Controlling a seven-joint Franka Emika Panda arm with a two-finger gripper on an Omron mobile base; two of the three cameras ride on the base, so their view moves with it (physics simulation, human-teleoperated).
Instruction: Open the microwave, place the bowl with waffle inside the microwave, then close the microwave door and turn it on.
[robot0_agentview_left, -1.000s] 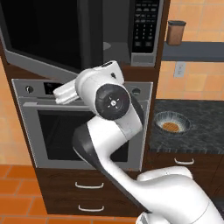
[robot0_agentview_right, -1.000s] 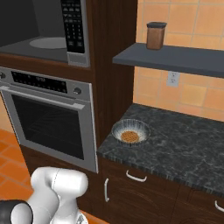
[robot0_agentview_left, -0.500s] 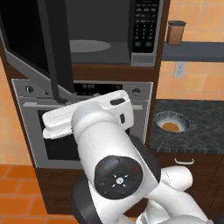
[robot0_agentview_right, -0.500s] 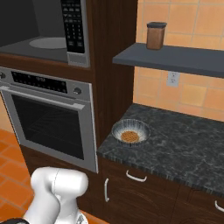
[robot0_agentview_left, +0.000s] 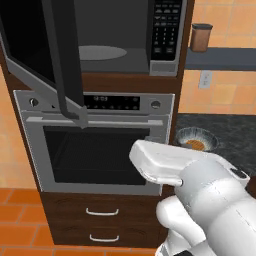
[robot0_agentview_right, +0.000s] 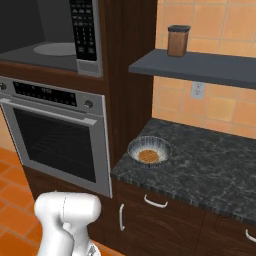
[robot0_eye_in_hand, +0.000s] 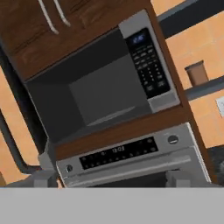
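We see the microwave door (robot0_agentview_left: 55, 55) swung open, exposing the turntable (robot0_agentview_left: 101, 52). The bowl (robot0_agentview_right: 149, 150) holding the waffle (robot0_agentview_right: 148, 156) sits on the counter (robot0_agentview_right: 210, 160). The gripper (robot0_eye_in_hand: 111, 178) jaws stand wide, holding nothing.

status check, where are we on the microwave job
Gripper open, empty. Microwave door open, turntable bare. Bowl with waffle on counter. Nothing blocking.
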